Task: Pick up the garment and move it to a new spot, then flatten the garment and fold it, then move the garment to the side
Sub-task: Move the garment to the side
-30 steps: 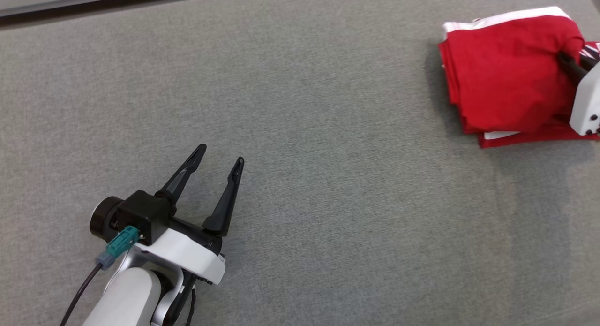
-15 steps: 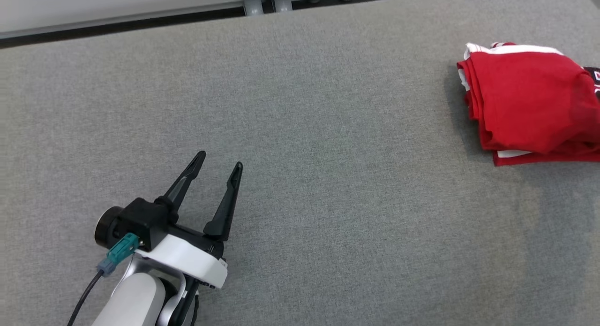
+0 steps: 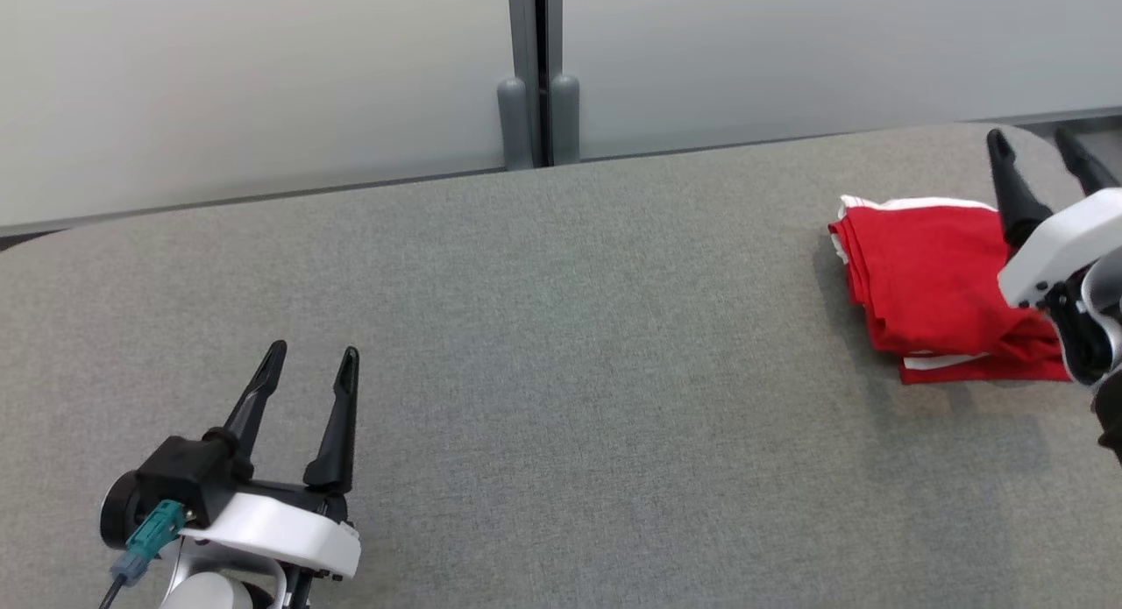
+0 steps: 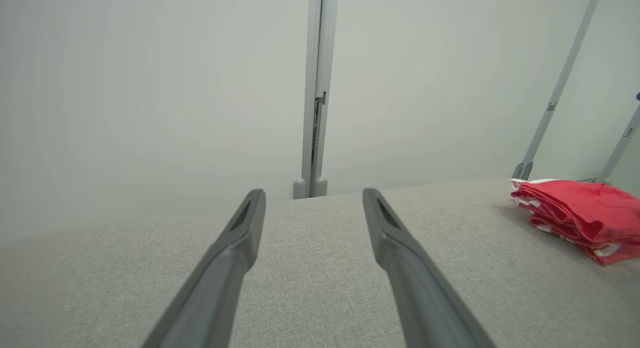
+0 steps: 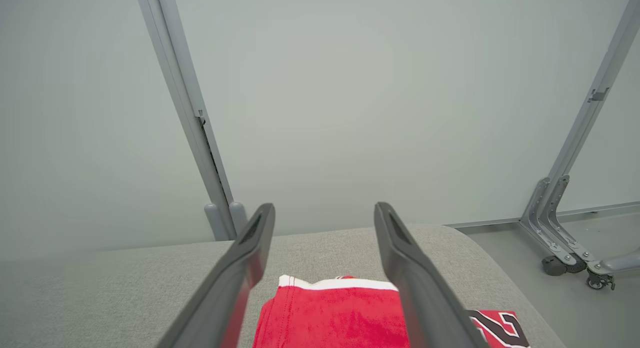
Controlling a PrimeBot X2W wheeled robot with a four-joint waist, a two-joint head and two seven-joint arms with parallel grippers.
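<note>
Garment folded on grey table, left fingers spread empty, right fingers spread above it

The surface is covered in grey woven fabric with rounded corners. Right behind it are pale, frosted-looking wall panels, totally plain and evenly lit, with no hard shadows anywhere. A grey metal post joins two of the panels and ends in two rounded feet. Off to the right there's smooth grey floor, plus slanted metal struts sitting on little casters.
</note>
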